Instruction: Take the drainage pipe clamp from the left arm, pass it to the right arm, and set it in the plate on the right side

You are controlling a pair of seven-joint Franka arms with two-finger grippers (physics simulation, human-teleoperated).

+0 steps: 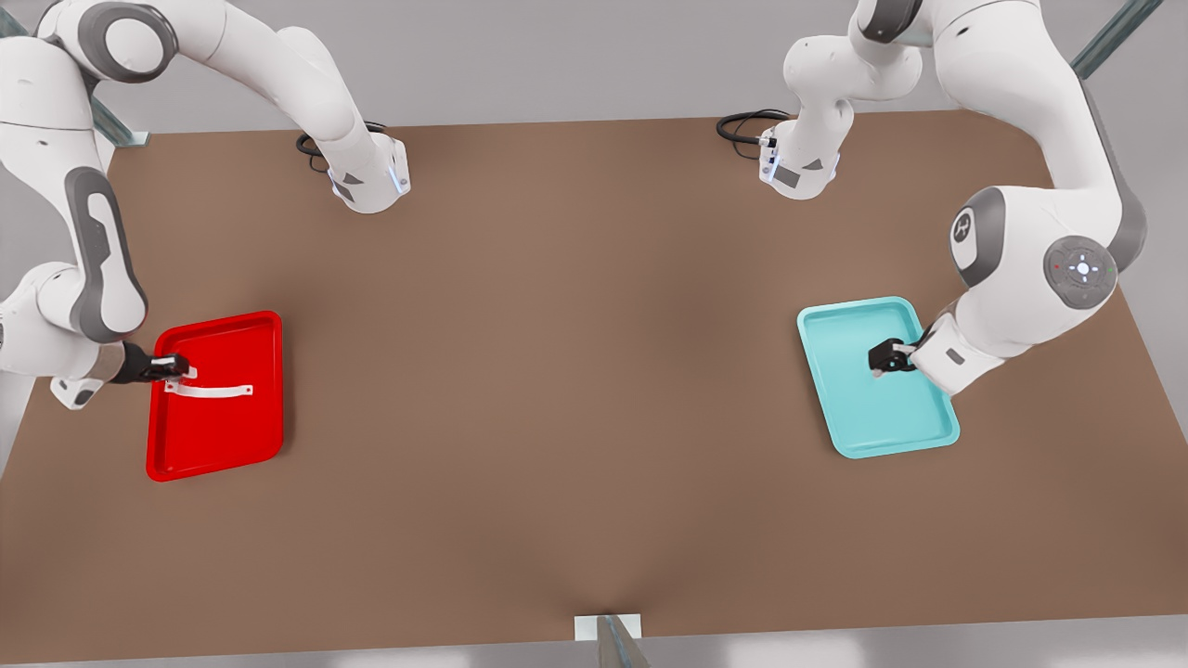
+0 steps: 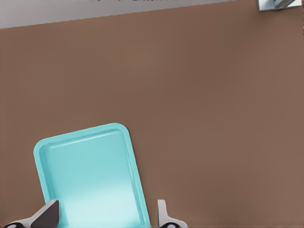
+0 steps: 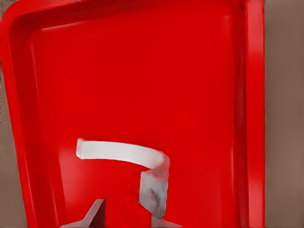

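Right claw (image 1: 178, 368) parted beside clamp (image 1: 215, 391) in red plate (image 1: 223, 445) — left claw (image 1: 889, 359) apart over teal tray (image 1: 891, 427).

Clamp (image 1: 212, 391) in plate (image 1: 243, 436), front view's left

No readable text, label, brand or number anywhere; just a small round white emblem, illegible, on a grey joint cap (image 1: 963, 225) up-arm from the left gripper (image 1: 888, 358).
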